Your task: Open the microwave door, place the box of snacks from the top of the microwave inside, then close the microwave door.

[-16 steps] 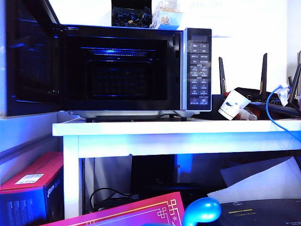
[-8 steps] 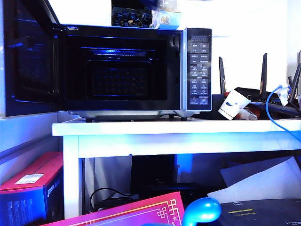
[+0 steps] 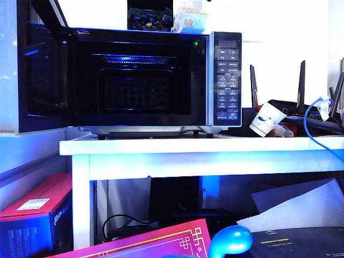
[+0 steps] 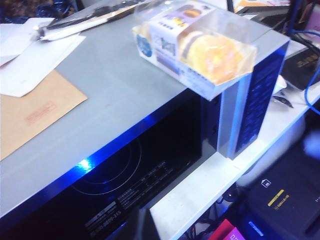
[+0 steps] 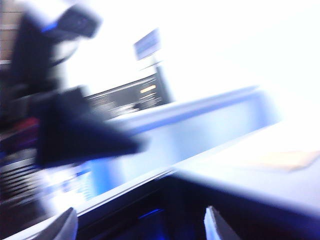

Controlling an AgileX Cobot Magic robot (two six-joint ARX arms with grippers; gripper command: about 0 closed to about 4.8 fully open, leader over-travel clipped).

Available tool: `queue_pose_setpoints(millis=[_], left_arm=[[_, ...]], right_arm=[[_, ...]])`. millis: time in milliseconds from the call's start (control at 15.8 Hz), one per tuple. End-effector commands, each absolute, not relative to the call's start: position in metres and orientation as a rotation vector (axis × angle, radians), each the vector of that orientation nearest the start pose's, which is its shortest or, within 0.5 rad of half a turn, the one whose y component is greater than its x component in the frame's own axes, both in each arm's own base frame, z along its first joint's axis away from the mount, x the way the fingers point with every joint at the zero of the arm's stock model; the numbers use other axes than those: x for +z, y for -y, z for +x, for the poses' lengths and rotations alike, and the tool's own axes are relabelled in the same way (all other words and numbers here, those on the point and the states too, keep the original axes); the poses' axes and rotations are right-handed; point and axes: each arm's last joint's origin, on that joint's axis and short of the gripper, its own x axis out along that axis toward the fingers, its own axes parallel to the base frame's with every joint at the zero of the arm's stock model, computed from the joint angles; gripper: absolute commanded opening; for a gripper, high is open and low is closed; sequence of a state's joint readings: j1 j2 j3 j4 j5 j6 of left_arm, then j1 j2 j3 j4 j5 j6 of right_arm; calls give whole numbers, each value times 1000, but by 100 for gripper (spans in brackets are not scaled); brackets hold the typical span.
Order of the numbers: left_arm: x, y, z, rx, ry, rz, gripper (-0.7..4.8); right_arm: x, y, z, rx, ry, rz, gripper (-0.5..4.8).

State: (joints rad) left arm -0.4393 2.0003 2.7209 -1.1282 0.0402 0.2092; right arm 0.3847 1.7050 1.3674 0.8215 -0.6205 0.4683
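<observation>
The black microwave [image 3: 226, 80] stands on a white table with its microwave door [image 3: 43, 75] swung open to the left, and the dark cavity shows. The box of snacks [image 3: 191, 20], pale with yellow cakes, lies on the roof's front right corner [image 4: 200, 47]. My left gripper [image 4: 136, 225] hovers shut above the cavity opening, in front of and above the box. In the blurred right wrist view my right gripper [image 5: 141, 227] has pale fingertips [image 5: 67, 225] wide apart. It is open and empty, over the microwave's dark upper edge. Neither gripper shows in the exterior view.
A dark box with blue wrappers [image 3: 150, 20] sits left of the snacks. A brown envelope [image 4: 35, 105] and white papers lie on the roof. A paper cup [image 3: 266, 119], a router with antennas [image 3: 301, 105] and a blue cable [image 3: 312, 121] crowd the table's right.
The door's outer edge has shifted slightly right in the exterior view. A dark blur crossed above the snack box half a second ago and is gone. A small green light now shows at the cavity's upper right.
</observation>
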Motion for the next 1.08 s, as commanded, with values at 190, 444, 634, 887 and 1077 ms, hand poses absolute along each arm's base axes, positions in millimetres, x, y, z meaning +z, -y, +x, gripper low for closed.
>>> queue_pose_setpoints(millis=[190, 444, 634, 887, 1077], left_arm=[[518, 154, 325, -510, -323, 279, -7], [530, 149, 314, -506, -269, 269, -6], [547, 141, 297, -499, -193, 254, -7], [569, 127, 267, -492, -116, 239, -6], [568, 126, 265, -493, -130, 242, -6]], right_arm=[[400, -156, 361, 591, 350, 155, 337], [415, -159, 371, 466, 350, 127, 415], [418, -164, 385, 452, 345, 129, 479], [415, -174, 409, 423, 324, 111, 479], [417, -187, 421, 402, 320, 115, 479]])
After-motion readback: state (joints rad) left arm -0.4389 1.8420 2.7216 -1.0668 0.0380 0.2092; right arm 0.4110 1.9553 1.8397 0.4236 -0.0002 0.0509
